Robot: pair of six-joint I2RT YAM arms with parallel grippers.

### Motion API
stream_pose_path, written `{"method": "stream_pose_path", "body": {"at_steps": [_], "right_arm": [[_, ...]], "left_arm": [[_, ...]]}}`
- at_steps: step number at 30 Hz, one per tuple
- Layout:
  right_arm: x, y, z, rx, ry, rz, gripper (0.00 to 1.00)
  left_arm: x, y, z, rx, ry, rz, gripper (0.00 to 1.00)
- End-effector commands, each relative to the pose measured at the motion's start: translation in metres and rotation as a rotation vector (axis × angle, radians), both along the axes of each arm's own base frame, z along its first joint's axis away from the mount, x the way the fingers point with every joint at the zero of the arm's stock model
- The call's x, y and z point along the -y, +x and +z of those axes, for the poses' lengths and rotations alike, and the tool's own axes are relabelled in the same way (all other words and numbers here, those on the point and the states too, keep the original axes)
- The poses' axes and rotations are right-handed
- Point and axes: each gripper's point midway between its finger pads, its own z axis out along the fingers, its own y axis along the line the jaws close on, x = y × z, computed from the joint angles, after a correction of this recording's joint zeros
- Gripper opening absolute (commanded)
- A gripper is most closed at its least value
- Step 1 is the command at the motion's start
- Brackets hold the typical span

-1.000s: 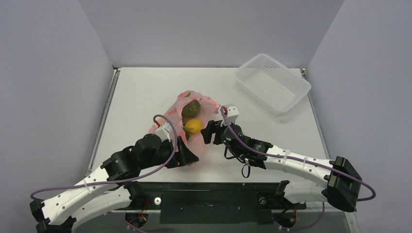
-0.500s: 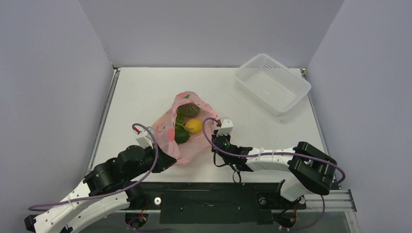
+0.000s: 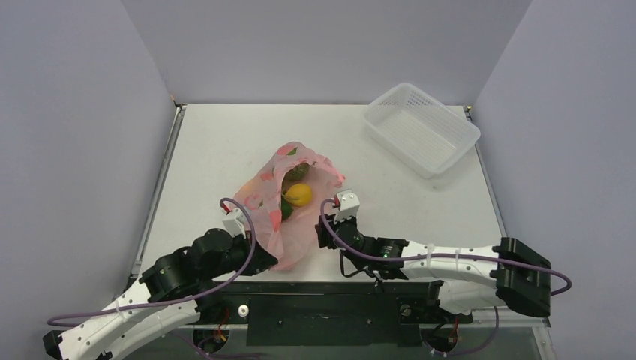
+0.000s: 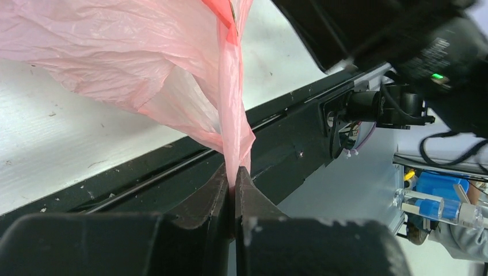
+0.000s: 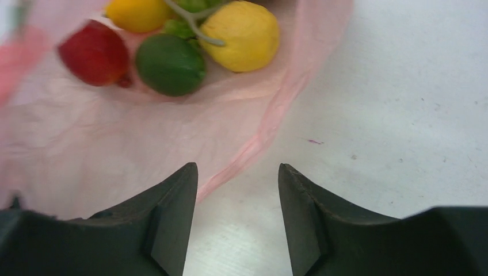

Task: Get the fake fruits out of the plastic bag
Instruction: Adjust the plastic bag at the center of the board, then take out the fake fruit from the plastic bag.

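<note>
1. A white basket (image 3: pixel 422 127) sits at the table's (image 3: pixel 225 142) 2 o'clock corner, well apart from the plastic bag (image 3: pixel 271 206).
2. The bag lies toward 6 o'clock, its long axis running 6 to 12.
3. The lemon (image 5: pixel 241 34), dark green oval (image 5: pixel 170 63) and red fruit (image 5: pixel 95 54) lie inside, pink film between them and the right gripper (image 5: pixel 237 169).
4. The left gripper (image 4: pixel 233 178) is clamped on the bag's 6 o'clock end. The right gripper stands parted, holding nothing.
</note>
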Motion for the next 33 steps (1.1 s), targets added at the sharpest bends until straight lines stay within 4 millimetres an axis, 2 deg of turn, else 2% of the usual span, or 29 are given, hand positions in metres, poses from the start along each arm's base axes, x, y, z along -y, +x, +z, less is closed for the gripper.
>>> {"method": "stream_pose_path", "body": {"at_steps": [1,3,6,7,8,9,10,11,12,13,14,15,16,21,25,26,29,30,33], "right_arm": [[-0.009,-0.016,0.059,0.091,0.077,0.064,0.52],[-0.02,-0.026,0.078,0.1,0.153,0.125,0.55],[-0.045,-0.033,0.092,0.08,0.233,0.206,0.56],[-0.054,-0.032,0.087,0.062,0.243,0.213,0.56],[-0.065,-0.029,0.096,0.053,0.273,0.235,0.56],[-0.077,-0.029,0.09,0.024,0.273,0.268,0.53],[-0.085,-0.022,0.102,0.03,0.299,0.269,0.52],[-0.095,-0.02,0.095,0.018,0.287,0.289,0.5],[-0.101,-0.013,0.103,0.031,0.297,0.286,0.49],[-0.106,-0.006,0.093,0.025,0.268,0.278,0.48],[-0.109,0.003,0.098,0.035,0.269,0.261,0.48],[-0.108,0.012,0.08,0.009,0.218,0.222,0.46],[-0.108,0.026,0.085,0.003,0.232,0.18,0.45],[-0.101,0.067,0.049,-0.021,0.152,0.063,0.44],[-0.093,0.087,0.031,-0.013,0.112,-0.017,0.47],[-0.094,0.089,0.025,-0.014,0.105,-0.024,0.5],[-0.097,0.1,0.022,-0.003,0.102,-0.044,0.56],[-0.098,0.102,0.013,-0.011,0.085,-0.045,0.58],[-0.098,0.113,0.009,-0.006,0.067,-0.076,0.6]], "left_arm": [[0.009,-0.001,0.013,0.038,-0.041,-0.049,0.0],[0.007,-0.001,0.015,0.045,-0.042,-0.046,0.0],[0.002,0.001,0.017,0.056,-0.038,-0.022,0.0],[0.001,0.003,0.018,0.059,-0.044,-0.006,0.0],[0.0,0.003,0.018,0.059,-0.046,0.001,0.0],[0.0,0.004,0.02,0.064,-0.057,0.012,0.0],[0.0,0.005,0.02,0.062,-0.059,0.017,0.0],[0.0,0.005,0.021,0.06,-0.067,0.025,0.0],[0.0,0.006,0.021,0.059,-0.07,0.028,0.0],[0.0,0.006,0.022,0.056,-0.073,0.032,0.0],[0.001,0.006,0.023,0.057,-0.076,0.034,0.0],[0.001,0.006,0.023,0.054,-0.078,0.035,0.0],[0.001,0.007,0.024,0.054,-0.078,0.037,0.0],[0.001,0.009,0.027,0.049,-0.078,0.051,0.0],[0.005,0.011,0.033,0.049,-0.12,0.068,0.0],[0.005,0.013,0.033,0.053,-0.122,0.078,0.0],[0.001,0.016,0.037,0.063,-0.122,0.103,0.0],[-0.001,0.017,0.037,0.066,-0.115,0.113,0.0],[-0.005,0.018,0.043,0.078,-0.114,0.126,0.0]]}}
